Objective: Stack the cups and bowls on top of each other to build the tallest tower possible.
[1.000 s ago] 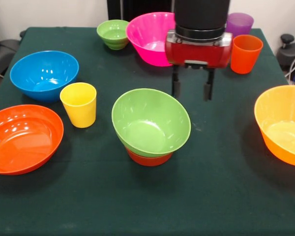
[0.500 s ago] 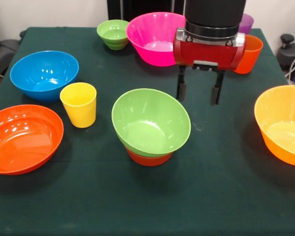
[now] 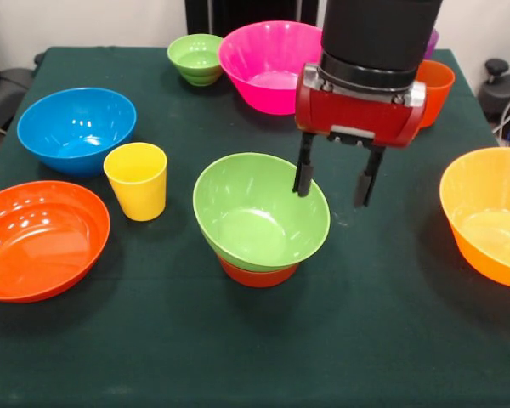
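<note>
The medium green bowl (image 3: 260,212) sits tilted on the small red-orange bowl (image 3: 257,274) at the table's middle. My gripper (image 3: 332,183) is open and empty, hanging just right of that green bowl's rim, one finger (image 3: 304,172) over the rim. The large yellow-orange bowl (image 3: 489,212) is at the right edge. The large pink bowl (image 3: 268,64) and small ribbed green bowl (image 3: 195,58) stand at the back. The blue bowl (image 3: 76,127), yellow cup (image 3: 137,179) and shallow orange bowl (image 3: 38,240) are on the left. The orange cup (image 3: 432,89) is partly and the purple cup (image 3: 428,41) mostly hidden behind the arm.
The dark green cloth (image 3: 255,357) covers the table. A black object (image 3: 497,68) stands off the table at the right.
My gripper has moved forward and down from near the pink bowl to the right rim of the medium green bowl. It stays open. The bowls and cups have not moved.
</note>
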